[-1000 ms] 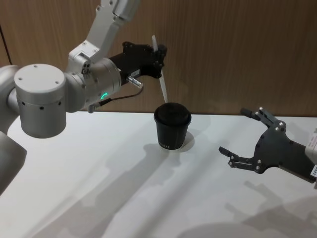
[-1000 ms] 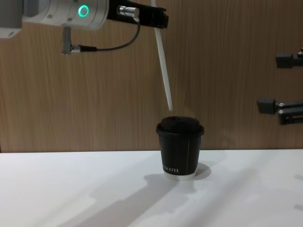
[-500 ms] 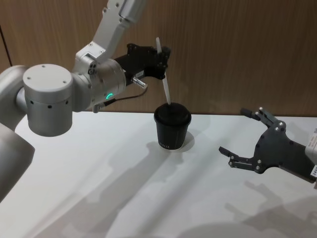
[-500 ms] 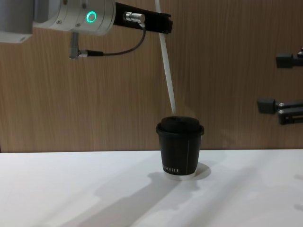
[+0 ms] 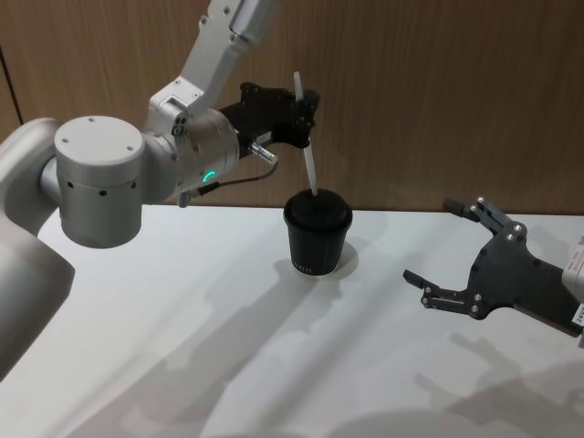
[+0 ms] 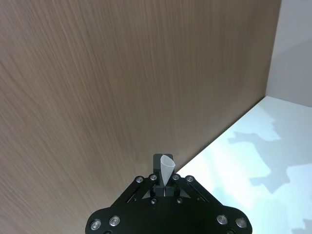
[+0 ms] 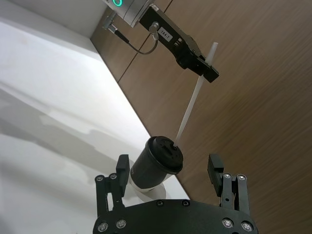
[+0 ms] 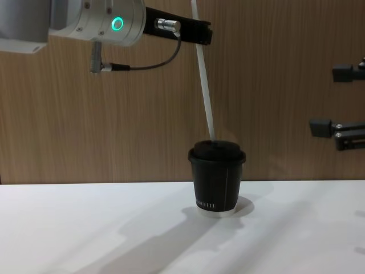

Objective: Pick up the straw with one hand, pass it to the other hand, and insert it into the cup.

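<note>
The black cup (image 5: 317, 233) (image 8: 217, 177) (image 7: 158, 163) stands upright with its domed lid on, at the far middle of the white table (image 5: 182, 319). My left gripper (image 5: 306, 119) (image 8: 204, 34) (image 7: 207, 73) (image 6: 165, 183), the one with the silver wrist and green ring light, is above the cup and shut on the white straw (image 5: 307, 151) (image 8: 205, 85) (image 7: 192, 109) (image 6: 166, 170). The straw hangs nearly upright, leaning slightly. Its lower tip meets the top of the lid; I cannot tell whether it has gone in. My right gripper (image 5: 429, 242) (image 8: 328, 100) (image 7: 168, 165) is open and holds nothing, hovering right of the cup.
A wooden wall (image 5: 438, 91) rises just behind the cup along the table's far edge. Shadows of the arms lie on the table's bare white surface in front of the cup.
My left gripper has moved right and down with the straw. The straw's tip, which hung a little above and left of the lid, now touches the lid's top. The right arm stayed still.
</note>
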Tool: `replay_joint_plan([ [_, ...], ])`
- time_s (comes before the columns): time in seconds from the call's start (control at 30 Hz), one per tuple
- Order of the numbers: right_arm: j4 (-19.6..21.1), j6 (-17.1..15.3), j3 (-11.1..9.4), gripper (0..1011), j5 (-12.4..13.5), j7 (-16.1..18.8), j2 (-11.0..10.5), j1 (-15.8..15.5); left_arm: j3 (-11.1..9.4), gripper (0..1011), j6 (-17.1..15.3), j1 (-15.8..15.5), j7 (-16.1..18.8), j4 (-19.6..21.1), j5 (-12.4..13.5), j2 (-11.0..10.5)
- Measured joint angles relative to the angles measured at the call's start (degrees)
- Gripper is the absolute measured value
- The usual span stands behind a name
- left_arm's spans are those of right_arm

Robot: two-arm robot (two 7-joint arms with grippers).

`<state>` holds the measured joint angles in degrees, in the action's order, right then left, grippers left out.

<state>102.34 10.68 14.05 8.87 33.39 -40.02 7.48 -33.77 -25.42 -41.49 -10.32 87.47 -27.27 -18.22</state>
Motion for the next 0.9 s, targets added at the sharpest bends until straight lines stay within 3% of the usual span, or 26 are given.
replay_joint_plan([
  [0.9,0.00,0.00,0.00,1001,0.00,0.00,0.00,0.00,-1.02,5,-1.35,-1.01,-0.12,-1.90,2.65,1.70],
])
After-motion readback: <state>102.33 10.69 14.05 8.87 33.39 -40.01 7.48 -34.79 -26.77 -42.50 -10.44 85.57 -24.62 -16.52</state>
